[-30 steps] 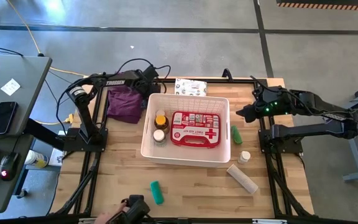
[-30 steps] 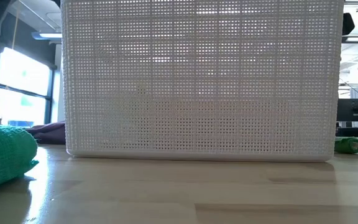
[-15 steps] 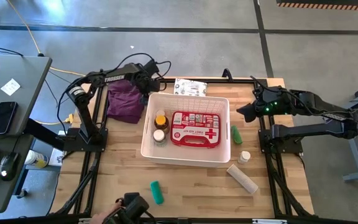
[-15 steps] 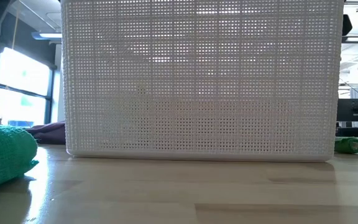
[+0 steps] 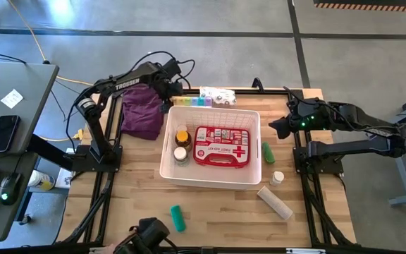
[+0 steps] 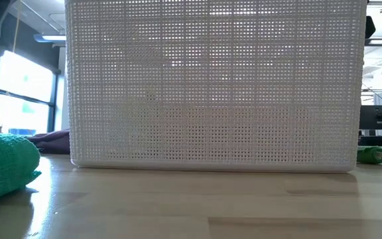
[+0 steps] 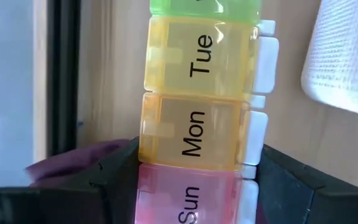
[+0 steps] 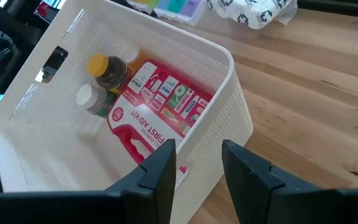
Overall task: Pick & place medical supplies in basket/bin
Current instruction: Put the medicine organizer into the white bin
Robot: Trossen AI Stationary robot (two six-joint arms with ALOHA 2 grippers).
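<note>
My left gripper [image 5: 169, 90] [image 7: 194, 199] is behind the far left corner of the white basket [image 5: 168, 166] [image 6: 211, 86] [image 8: 229, 124], shut on the rainbow pill organizer [image 5: 192, 101] [image 7: 194, 81] [image 8: 166, 6]. The organizer runs along the basket's far rim toward the white printed packet [image 5: 217, 94] [image 8: 253, 11]. The red first-aid pouch [image 5: 221, 146] [image 8: 160, 102], an amber bottle [image 5: 182, 135] [image 8: 107, 71] and a white-capped bottle [image 5: 180, 154] [image 8: 89, 98] lie in the basket. My right gripper [image 5: 276, 128] [image 8: 194, 171] hangs open to the right of the basket. My left gripper pinches the organizer's pink "Sun" end [image 7: 188, 202] between its two fingers [image 7: 114, 183], which come down from above and close across the organizer's width. The rest of it sticks out from between the fingers toward the table's right. Whether it rests on the table I cannot tell.
On the table right of the basket lie a green tube [image 5: 268, 152] [image 6: 372, 155], a small white-capped bottle [image 5: 278, 178] and a beige roll [image 5: 275, 202]. A teal roll [image 5: 177, 218] [image 6: 5, 166] lies near the front edge, the purple cloth [image 5: 141, 116] left of the basket.
My left gripper has moved up beside the purple cloth. The pill organizer in its hold has come out into view along the basket's far rim, beside the white packet. My right arm has kept still.
</note>
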